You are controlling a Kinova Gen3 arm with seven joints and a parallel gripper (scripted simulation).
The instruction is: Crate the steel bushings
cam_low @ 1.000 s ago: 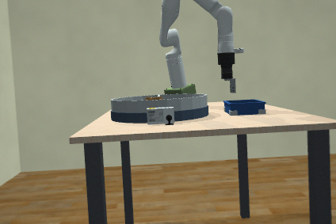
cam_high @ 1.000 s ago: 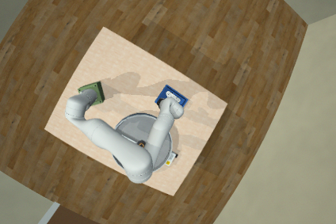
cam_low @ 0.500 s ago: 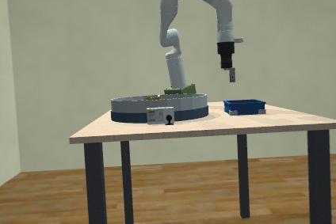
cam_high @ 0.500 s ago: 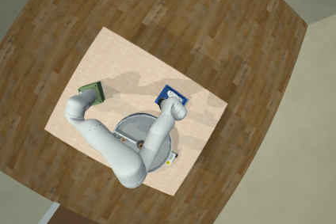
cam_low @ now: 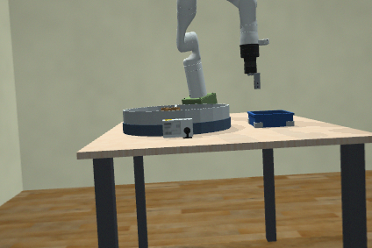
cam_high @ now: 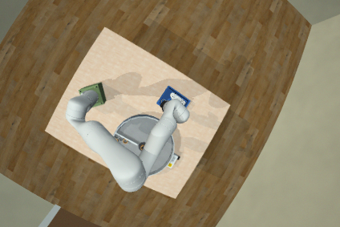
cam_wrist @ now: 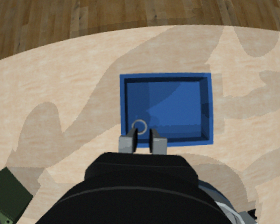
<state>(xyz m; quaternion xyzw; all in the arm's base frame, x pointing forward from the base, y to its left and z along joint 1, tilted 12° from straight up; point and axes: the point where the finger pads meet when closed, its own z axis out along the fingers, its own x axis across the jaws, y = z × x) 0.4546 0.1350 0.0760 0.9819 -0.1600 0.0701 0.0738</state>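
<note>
The blue crate (cam_high: 169,91) (cam_low: 270,118) (cam_wrist: 166,76) stands on the table. One grey ring-shaped bushing (cam_wrist: 139,127) lies on its floor near the left front corner in the wrist view; the fingers may hide more there. My gripper (cam_low: 257,87) (cam_wrist: 143,136) is partly open, with nothing between its fingers, and hangs above the crate, pointing down. The round grey turning table (cam_high: 146,124) (cam_low: 211,115) carries several bushings, among them a brownish one (cam_high: 142,146) near its middle; the arm covers part of it. Their metals are hard to tell at this size.
A white box with a yellow button (cam_high: 170,164) and a black knob stands beside the turning table. The green arm base (cam_high: 101,92) (cam_low: 211,98) (cam_wrist: 8,192) stands at the far side. The turning table has a raised rim and a bar across it.
</note>
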